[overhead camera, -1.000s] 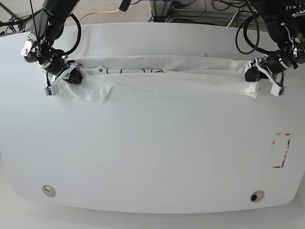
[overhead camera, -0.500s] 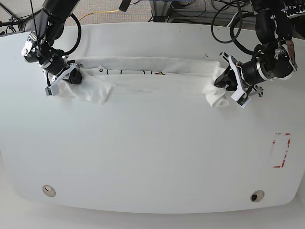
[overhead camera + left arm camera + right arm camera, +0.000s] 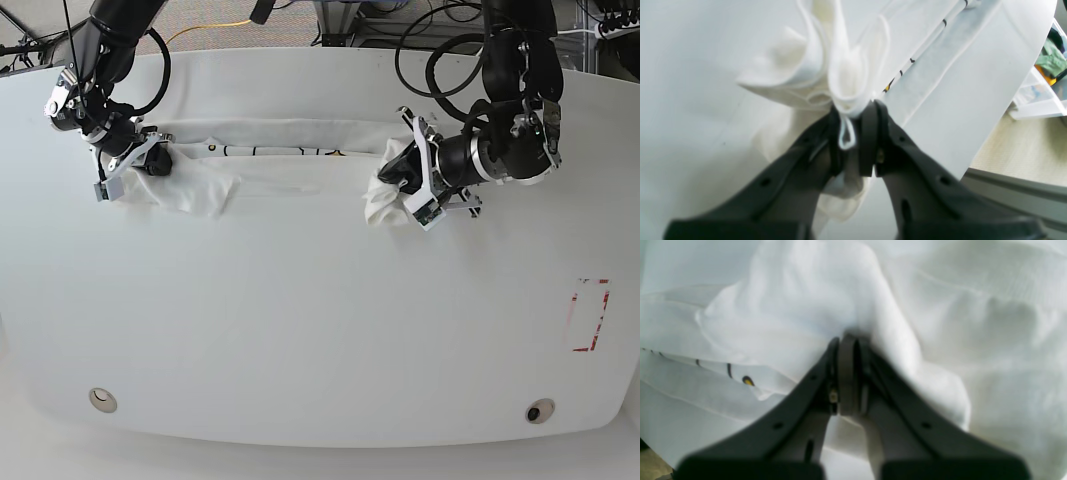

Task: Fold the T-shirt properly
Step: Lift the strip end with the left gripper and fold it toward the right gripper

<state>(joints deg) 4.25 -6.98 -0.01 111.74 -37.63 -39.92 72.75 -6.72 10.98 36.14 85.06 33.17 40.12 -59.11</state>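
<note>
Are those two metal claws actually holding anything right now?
Yes. Both grip the T-shirt: the left gripper pinches one bunched end, lifted toward the middle, and the right gripper pinches the cloth at the other end.

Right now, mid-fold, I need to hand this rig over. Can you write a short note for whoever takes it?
Left gripper: shut on the T-shirt, holding one bunched end lifted near the middle of the table.
Right gripper: shut on the other end, low at the table's far edge.
Done: shirt is gathered into a long narrow band, print mostly tucked in.
In progress: the left gripper's end is being carried across toward the right gripper's end.
Left: lay that end over, release both, flatten; a sleeve flap sticks out by the right gripper.
</note>
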